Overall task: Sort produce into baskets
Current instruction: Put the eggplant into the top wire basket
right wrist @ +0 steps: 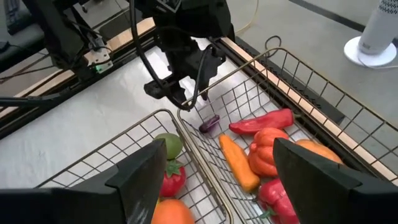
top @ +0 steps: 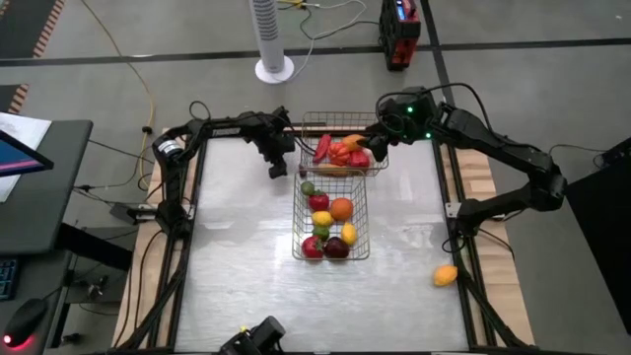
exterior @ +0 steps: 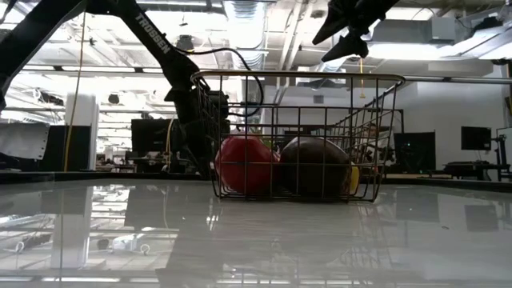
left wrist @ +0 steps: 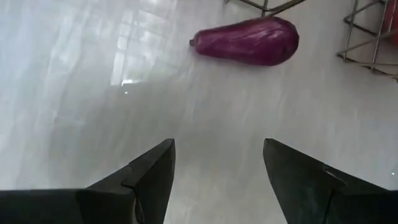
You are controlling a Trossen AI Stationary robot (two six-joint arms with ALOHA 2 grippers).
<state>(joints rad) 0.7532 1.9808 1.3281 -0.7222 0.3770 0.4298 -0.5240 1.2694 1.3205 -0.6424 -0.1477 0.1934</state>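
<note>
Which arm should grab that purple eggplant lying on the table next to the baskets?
Probably the left. Its open gripper points at the eggplant lying on the table just ahead. The right gripper, also open, hangs over the far basket, with wire between it and the eggplant.

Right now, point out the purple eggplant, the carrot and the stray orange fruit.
purple eggplant [left wrist: 249, 42], left wrist view, mid-body.
carrot [right wrist: 238, 163], right wrist view, middle of its length.
stray orange fruit [top: 446, 275], high view, centre.
</note>
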